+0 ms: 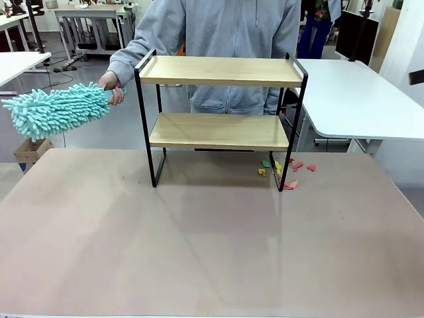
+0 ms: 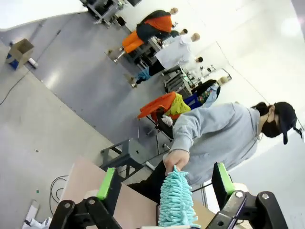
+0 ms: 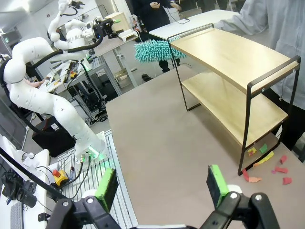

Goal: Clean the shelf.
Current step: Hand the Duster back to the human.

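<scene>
My left gripper [image 2: 164, 188] gapes wide, fluffy turquoise microfibre duster [image 2: 177, 200] between its green pads; I'd close squarely on it before the person's hand [image 2: 176, 159] releases, two-tier wooden black-framed shelf [image 1: 222, 119] standing mid-table beyond

Duster [image 1: 56, 109] left of shelf [image 1: 220, 119]; scraps [image 1: 286, 169] right.

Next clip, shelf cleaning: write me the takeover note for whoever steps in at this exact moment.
Left claw: open, empty, pointing at the turquoise duster. Right claw: open, empty, above the table.
The person's hand holds the duster left of the shelf, off the boards.
Both boards look bare. Coloured paper scraps lie on the table by the shelf's right legs.
Left: judging by the scraps, clearing them; whether the boards need more dusting is unclear.
</scene>
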